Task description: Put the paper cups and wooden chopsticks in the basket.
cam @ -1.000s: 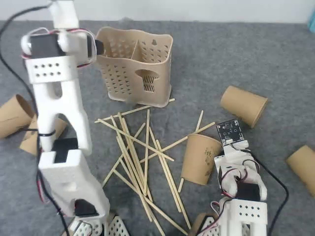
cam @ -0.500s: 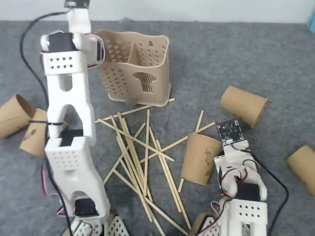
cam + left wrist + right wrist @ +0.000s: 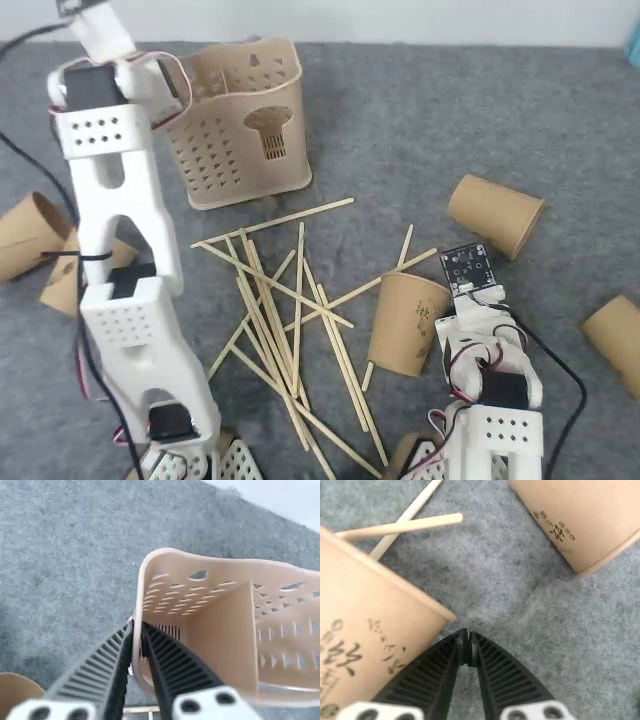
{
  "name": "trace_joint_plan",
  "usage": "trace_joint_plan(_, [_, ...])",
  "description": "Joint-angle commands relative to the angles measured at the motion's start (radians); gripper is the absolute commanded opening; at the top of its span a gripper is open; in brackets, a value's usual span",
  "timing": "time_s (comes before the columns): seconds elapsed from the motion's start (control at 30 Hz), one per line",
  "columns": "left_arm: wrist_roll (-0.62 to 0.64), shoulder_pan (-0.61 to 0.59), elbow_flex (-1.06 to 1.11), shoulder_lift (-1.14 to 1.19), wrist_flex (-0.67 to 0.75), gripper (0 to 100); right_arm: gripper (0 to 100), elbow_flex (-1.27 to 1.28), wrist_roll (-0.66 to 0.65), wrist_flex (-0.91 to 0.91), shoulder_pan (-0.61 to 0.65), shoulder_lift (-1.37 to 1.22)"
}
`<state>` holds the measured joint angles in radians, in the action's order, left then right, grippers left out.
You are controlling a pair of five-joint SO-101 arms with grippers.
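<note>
There is one basket (image 3: 245, 125), split into two compartments. Six paper cups (image 3: 405, 322) sit on the surface: two at its left edge, two toward the right edge, one near the middle, and one partly hidden at the near edge. The wooden chopsticks (image 3: 297, 310) overlap in a heap of roughly a dozen, and the exact number cannot be told.

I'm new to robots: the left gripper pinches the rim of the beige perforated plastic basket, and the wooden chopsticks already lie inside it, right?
No: the left gripper does pinch the beige perforated plastic basket, but the wooden chopsticks lie scattered on the grey carpet, as the high view shows.
</note>
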<state>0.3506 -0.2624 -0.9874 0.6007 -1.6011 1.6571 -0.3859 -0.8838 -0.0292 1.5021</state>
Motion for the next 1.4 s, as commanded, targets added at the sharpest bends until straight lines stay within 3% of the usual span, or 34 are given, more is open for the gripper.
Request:
trace_joint_plan(0.0, [-0.077, 0.061, 0.084, -0.012, 0.006, 1, 0.8, -0.006, -0.012, -0.007, -0.015, 0.013])
trace_joint_plan(0.2, [-0.393, 0.189, 0.213, -0.021, -0.003, 1, 0.8, -0.006, -0.012, -0.007, -0.015, 0.013])
trace_joint_plan(0.47, [-0.608, 0.265, 0.219, -0.014, -0.072, 1, 0.8, -0.006, -0.012, -0.007, -0.015, 0.013])
trace_joint_plan(0.67, [-0.600, 0.295, 0.156, -0.026, -0.158, 1, 0.8, -0.006, -0.012, -0.007, -0.015, 0.013])
trace_joint_plan(0.73, [-0.543, 0.293, 0.166, -0.037, -0.157, 1, 0.8, -0.006, -0.012, -0.005, -0.015, 0.013])
trace_joint_plan(0.83, [-0.483, 0.288, 0.222, -0.044, -0.157, 1, 0.8, -0.006, -0.012, -0.005, -0.015, 0.013])
trace_joint_plan(1.1, [-0.465, 0.293, 0.340, -0.071, -0.158, 1, 0.8, -0.006, -0.012, -0.005, -0.015, 0.013])
trace_joint_plan(1.37, [-0.471, 0.308, 0.515, -0.285, -0.158, 1, 0.8, -0.006, -0.012, -0.005, -0.015, 0.013])
